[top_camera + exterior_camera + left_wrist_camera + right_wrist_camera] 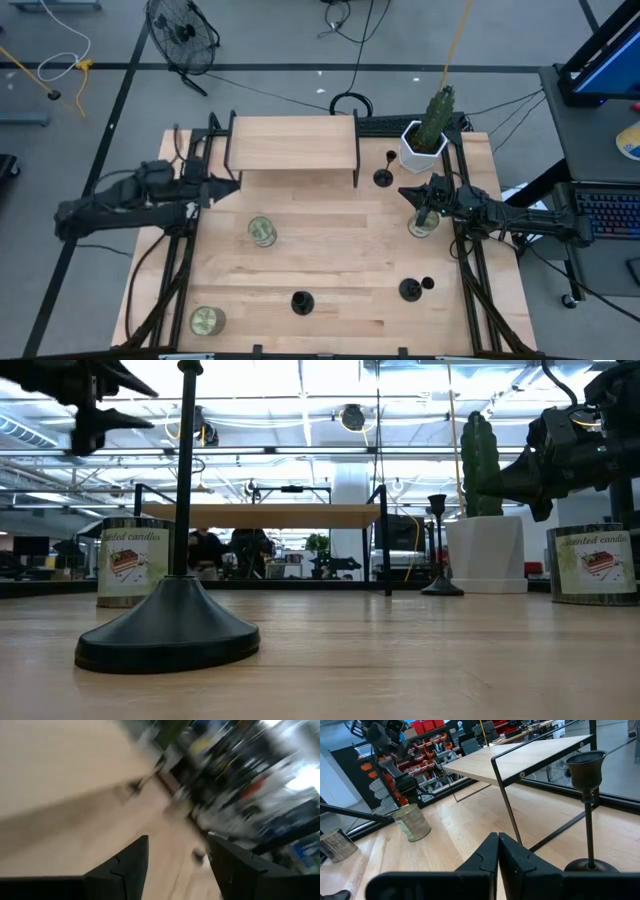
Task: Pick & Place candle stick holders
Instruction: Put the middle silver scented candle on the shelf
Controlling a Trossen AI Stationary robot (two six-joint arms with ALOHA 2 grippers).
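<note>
Three candle stick holders stood on my table: one (pixel 384 176) just right of the raised shelf (pixel 292 142), two (pixel 302 302) (pixel 409 290) well in front. My left gripper (pixel 226 183) hung half-open, empty, at the shelf's left leg; my right gripper (pixel 412 191), pinched shut on nothing, hovered beside the nearest holder.

Holder (pixel 383 177) between shelf (pixel 293 143) and pot (pixel 421 147)

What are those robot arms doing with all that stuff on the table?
Right now neither arm holds anything. The left gripper is open near the left end of the small wooden shelf. The right gripper is shut and empty, close to a candle stick holder by the cactus pot. Two more holders stand near the front, and three metal candle tins sit around.
</note>
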